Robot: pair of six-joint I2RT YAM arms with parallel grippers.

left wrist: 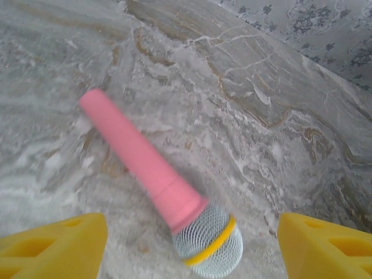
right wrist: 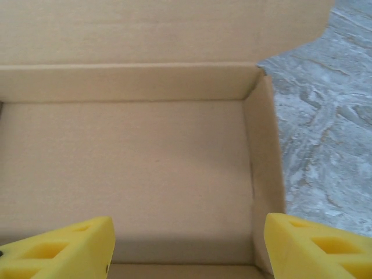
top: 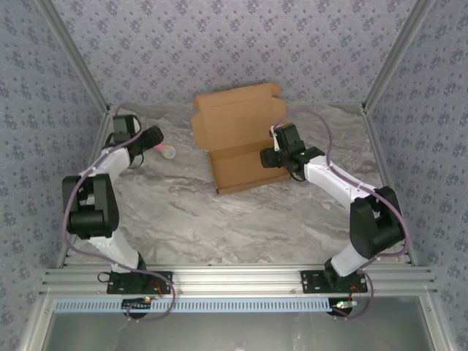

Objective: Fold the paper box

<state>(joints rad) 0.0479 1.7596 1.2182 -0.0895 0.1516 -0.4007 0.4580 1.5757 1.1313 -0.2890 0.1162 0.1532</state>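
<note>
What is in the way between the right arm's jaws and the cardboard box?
Nothing visible. The right jaws stand open directly above the paper box, whose bare floor lies beneath them. The pink toy microphone lies apart on the table, under the left jaws.

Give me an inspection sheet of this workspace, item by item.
Surface: grey marbled tabletop, no spills seen.
Job's things: brown corrugated cardboard box, visible walls raised, lid flap open toward the far wall.
Clutter: pink toy microphone with mesh head and yellow ring, lying on the tabletop left of the box.
Grippers: left tool open above the microphone; right tool open over the box's inside.
Cables: pale purple cables looping along both arms.
Surroundings: floral-patterned walls, aluminium frame rail at the near edge.
</note>
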